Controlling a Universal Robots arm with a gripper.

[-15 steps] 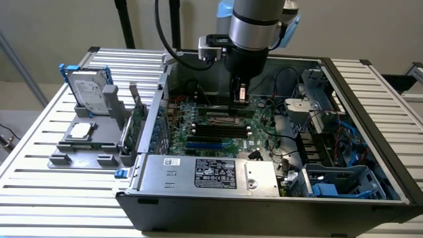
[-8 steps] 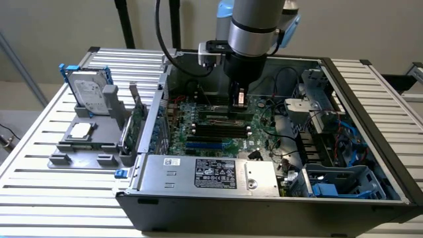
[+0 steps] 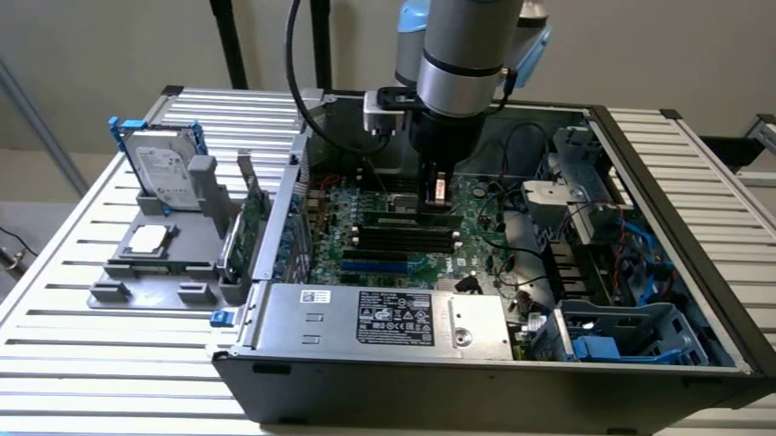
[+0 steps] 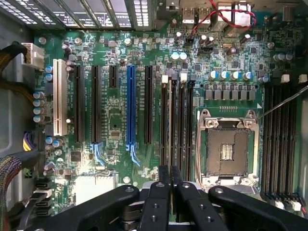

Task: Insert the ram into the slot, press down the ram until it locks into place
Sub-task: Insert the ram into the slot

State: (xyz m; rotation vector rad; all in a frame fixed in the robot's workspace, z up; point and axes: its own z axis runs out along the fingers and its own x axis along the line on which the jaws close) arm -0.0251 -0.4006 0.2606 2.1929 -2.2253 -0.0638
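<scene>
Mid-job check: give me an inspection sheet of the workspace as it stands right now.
Surface: slatted metal table carrying the open PC case.
Job's things: black ram slots beside the empty CPU socket on the motherboard; cannot tell whether the ram is held or seated.
Clutter: grey fixture on the exterior view's left, with a hard drive, a processor chip and an upright green expansion card.
Grippers: gripper low inside the case, over the ram slots.
Cables: red and black wires at the board's edge; black cable by the arm; blue cables near the drive bay.
Surroundings: plain wall.
</scene>
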